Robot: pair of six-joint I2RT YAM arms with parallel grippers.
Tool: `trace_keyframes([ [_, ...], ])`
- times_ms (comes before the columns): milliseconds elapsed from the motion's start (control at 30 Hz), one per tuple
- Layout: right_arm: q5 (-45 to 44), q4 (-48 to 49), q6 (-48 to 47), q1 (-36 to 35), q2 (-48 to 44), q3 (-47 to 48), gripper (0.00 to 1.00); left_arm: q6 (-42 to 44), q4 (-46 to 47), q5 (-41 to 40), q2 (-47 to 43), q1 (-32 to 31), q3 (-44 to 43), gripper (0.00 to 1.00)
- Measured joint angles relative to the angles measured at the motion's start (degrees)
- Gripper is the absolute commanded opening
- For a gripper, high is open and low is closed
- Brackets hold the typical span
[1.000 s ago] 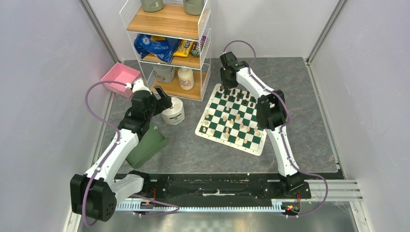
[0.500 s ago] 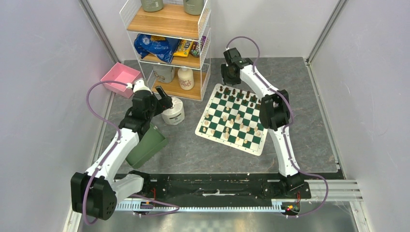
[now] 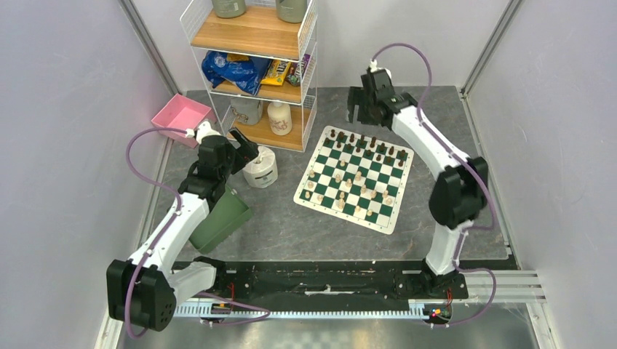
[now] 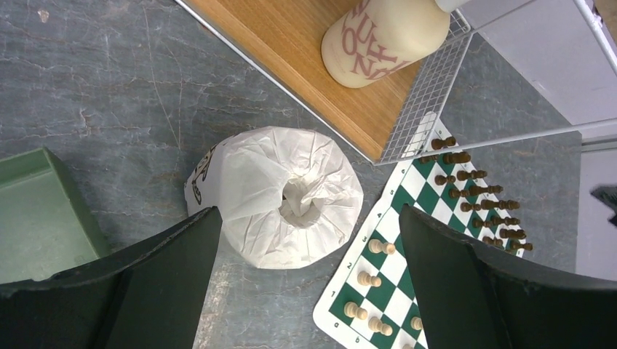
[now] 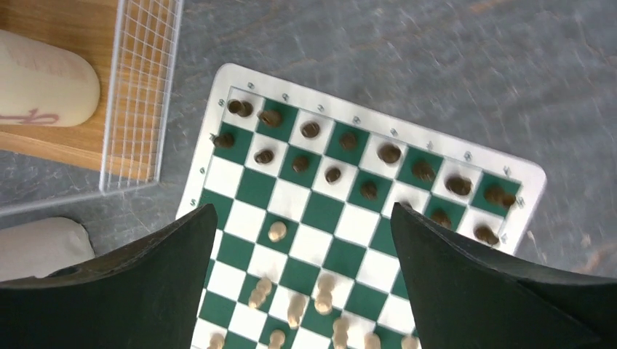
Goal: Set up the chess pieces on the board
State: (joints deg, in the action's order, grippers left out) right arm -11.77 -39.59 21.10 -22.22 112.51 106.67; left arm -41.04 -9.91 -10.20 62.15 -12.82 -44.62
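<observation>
A crumpled white paper-wrapped roll (image 4: 280,196) is seen at centre on a grey marbled table (image 4: 109,87), between the widely spread black fingers (image 4: 167,269) of the left gripper (image 4: 307,214). A green plastic bin (image 4: 36,211) is shown at left. At lower right lies a green-and-white checkered board (image 4: 426,200) bearing dark brown chess pieces (image 4: 473,193) and cream chess pieces (image 4: 369,279). A cream bottle (image 4: 385,33) rests on a wooden shelf (image 4: 291,51) at top.

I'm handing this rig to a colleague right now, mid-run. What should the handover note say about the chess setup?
Right gripper: open, empty, raised above the far end of the board.
Left gripper: open, empty, hovering over the toilet roll beside the shelf, off the board.
Done: the dark pieces stand in two rows along the board's far edge; both rows look filled.
Left: the cream pieces are scattered over the middle and near squares, not in rows. They probably need lining up along the near two rows.
</observation>
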Motion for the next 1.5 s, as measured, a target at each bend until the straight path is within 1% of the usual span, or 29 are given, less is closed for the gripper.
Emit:
trace_keyframes([
  [133, -2.1, 5.2, 4.0, 0.2, -12.5, -15.5, 0.97, -1.1, -0.8, 0.0, -0.3, 0.0, 0.0, 1.0],
  [267, -1.1, 7.7, 6.8, 0.7, -21.2, -25.0, 0.97, -1.8, -1.2, -0.3, -1.3, 0.0, 0.0, 1.0],
  [367, 0.4, 9.2, 8.5, 0.9, -25.8, -31.4, 0.97, -2.5, -1.6, -0.7, -1.9, 0.1, 0.0, 1.0],
  [567, 6.7, 9.1, 9.2, 1.0, -34.5, -45.6, 0.97, -2.9, -2.0, -1.7, -2.7, 0.4, 0.8, 1.0],
  [800, 9.4, 6.9, 10.0, 1.0, -43.1, -51.5, 0.97, -3.2, -0.5, -1.7, -4.9, 0.4, 2.7, 1.0],
  [933, 12.0, 6.2, 10.0, 1.0, -47.2, -55.1, 0.91, -3.2, 0.4, -1.7, -5.2, 0.4, 4.9, 1.0],
  [967, 12.6, 5.8, 10.0, 1.0, -47.4, -55.5, 0.87, -3.2, 0.4, -1.7, -5.2, 0.4, 5.2, 1.0],
  [1200, 16.3, 4.3, 10.8, -0.1, -47.4, -56.7, 0.77, -3.2, 2.0, -1.7, -4.8, 0.4, 5.4, 1.0],
  [1367, 15.5, 2.6, 11.3, -5.0, -46.6, -58.0, 0.73, -3.1, 2.1, -1.7, -4.4, 0.4, 5.4, 1.0],
  [1433, 14.6, 2.1, 11.7, -7.3, -45.7, -58.1, 0.66, -3.1, 2.1, -1.8, -4.5, 0.4, 5.4, 1.0],
  [1500, 14.3, 1.9, 11.8, -9.0, -45.1, -58.0, 0.63, -3.0, 2.3, -1.8, -4.5, 0.4, 5.4, 1.0],
])
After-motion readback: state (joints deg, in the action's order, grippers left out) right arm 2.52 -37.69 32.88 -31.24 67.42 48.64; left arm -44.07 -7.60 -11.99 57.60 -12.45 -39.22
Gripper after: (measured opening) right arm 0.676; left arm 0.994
